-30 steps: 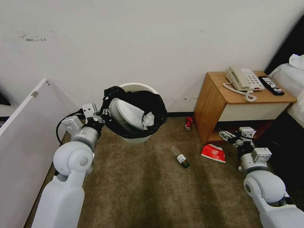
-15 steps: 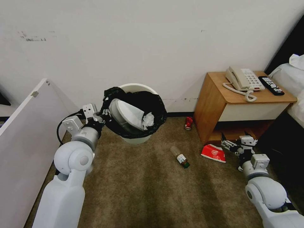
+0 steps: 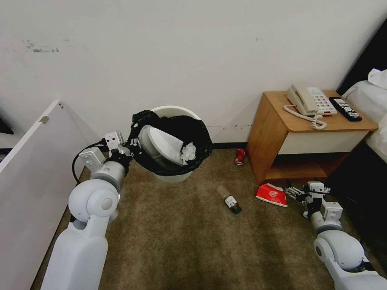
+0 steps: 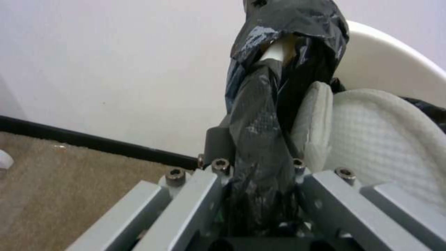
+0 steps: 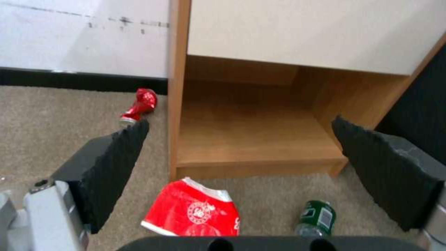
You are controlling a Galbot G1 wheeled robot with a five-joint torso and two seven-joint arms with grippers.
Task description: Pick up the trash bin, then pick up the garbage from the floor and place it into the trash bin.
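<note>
The trash bin (image 3: 174,177), round and white with a black bag over its rim, hangs tilted off the carpet, holding a white slipper (image 3: 161,146) and a tissue (image 3: 188,153); a red packet (image 3: 272,195), a small bottle (image 3: 229,199) and a crushed red can (image 3: 240,156) lie on the floor.

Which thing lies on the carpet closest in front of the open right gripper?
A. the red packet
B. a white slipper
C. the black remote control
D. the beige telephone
A: the red packet lies on the carpet just ahead of the right gripper, whose fingers are spread open.
</note>
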